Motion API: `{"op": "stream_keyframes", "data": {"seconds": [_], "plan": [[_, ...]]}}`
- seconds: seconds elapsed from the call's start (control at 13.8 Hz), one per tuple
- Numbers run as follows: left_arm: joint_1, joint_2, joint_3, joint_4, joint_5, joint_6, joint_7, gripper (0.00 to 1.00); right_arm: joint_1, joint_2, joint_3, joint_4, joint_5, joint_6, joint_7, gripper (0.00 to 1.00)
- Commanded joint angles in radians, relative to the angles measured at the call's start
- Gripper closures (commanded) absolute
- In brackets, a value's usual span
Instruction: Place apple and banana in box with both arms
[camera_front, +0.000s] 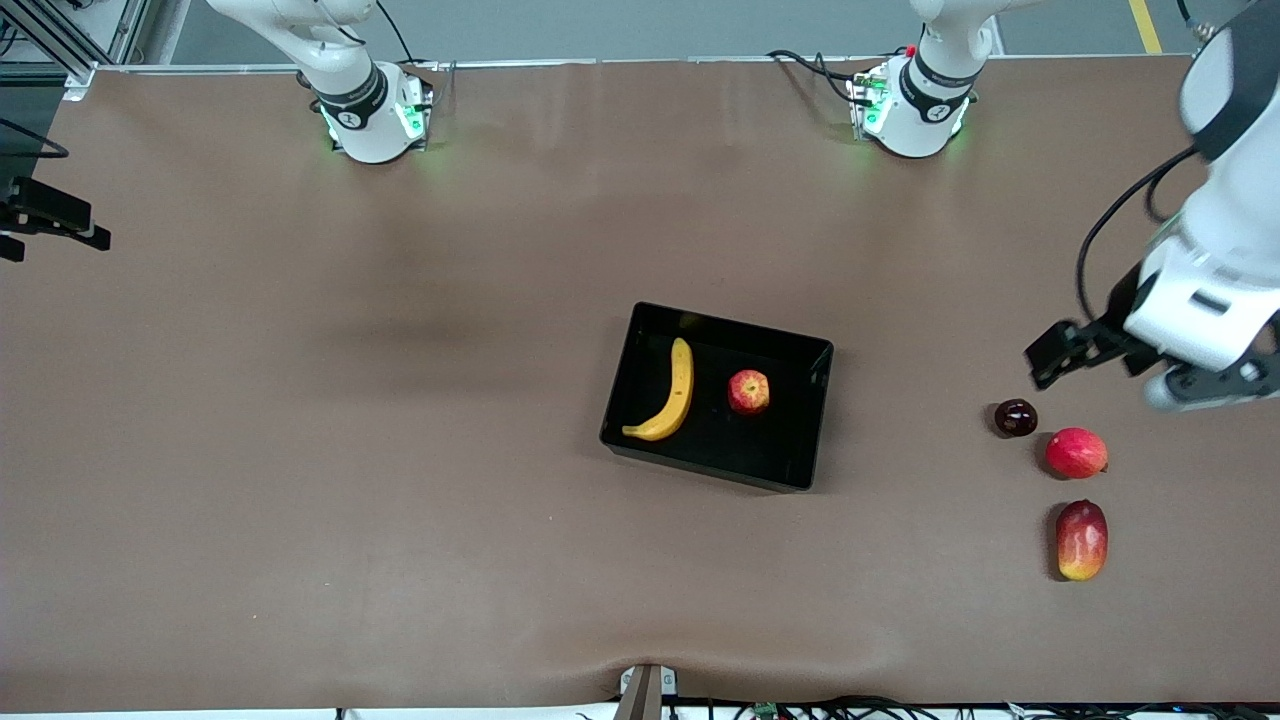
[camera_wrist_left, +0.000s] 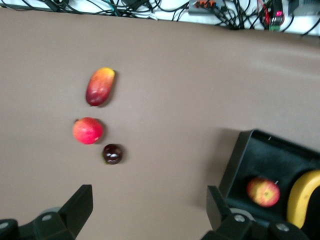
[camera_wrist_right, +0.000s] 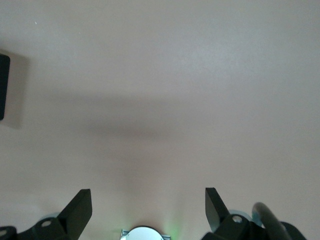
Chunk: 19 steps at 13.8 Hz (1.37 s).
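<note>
**Banana and apple both in the box, both end effectors spread and empty**

From my station I see the box (camera_front: 800, 470) sitting near the middle of the desk (camera_front: 400, 450). The banana (camera_front: 672, 395) lies flat inside it, along the wall toward the right arm's end. The apple (camera_front: 748, 391) rests beside the banana on the box floor, apart from it, toward the left arm's end.

The left end effector (camera_wrist_left: 150, 210) hangs in the air over the bare desk at the left arm's end, fingers spread wide and pinching nothing. Below it on the desk lie three other fruits in a loose row: a small dark plum (camera_front: 1015, 417), then a pinkish-red round fruit (camera_front: 1076, 452) nearer the front camera, then a red-and-yellow mango (camera_front: 1081, 539) nearest of all.

The right end effector (camera_wrist_right: 148, 207) shows at the left edge of the front camera's view, fingers spread over bare desk with nothing between them; that arm waits.
</note>
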Motion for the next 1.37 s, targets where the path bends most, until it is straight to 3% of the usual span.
{"op": "stream_keyframes", "data": {"seconds": [0.0, 0.22, 0.29, 0.72, 1.3], "plan": [[-0.114, -0.14, 0.175, -0.116, -0.083, -0.035, 0.123, 0.0, 0.0, -0.012, -0.001, -0.002, 0.018, 0.016, 0.009, 0.0], [-0.221, -0.217, 0.31, -0.191, -0.115, -0.069, 0.164, 0.0, -0.001, -0.012, -0.003, -0.003, 0.02, 0.016, 0.009, 0.0], [-0.23, -0.234, 0.326, -0.202, -0.132, -0.072, 0.165, 0.0, -0.004, -0.012, -0.003, -0.005, 0.021, 0.016, 0.009, 0.0], [-0.223, -0.308, 0.326, -0.295, -0.173, -0.078, 0.162, 0.0, -0.007, -0.009, -0.004, -0.005, 0.02, 0.015, 0.009, 0.0], [-0.226, -0.262, 0.328, -0.236, -0.16, -0.069, 0.153, 0.0, -0.007, -0.009, -0.004, -0.005, 0.02, 0.018, 0.007, 0.0]]}}
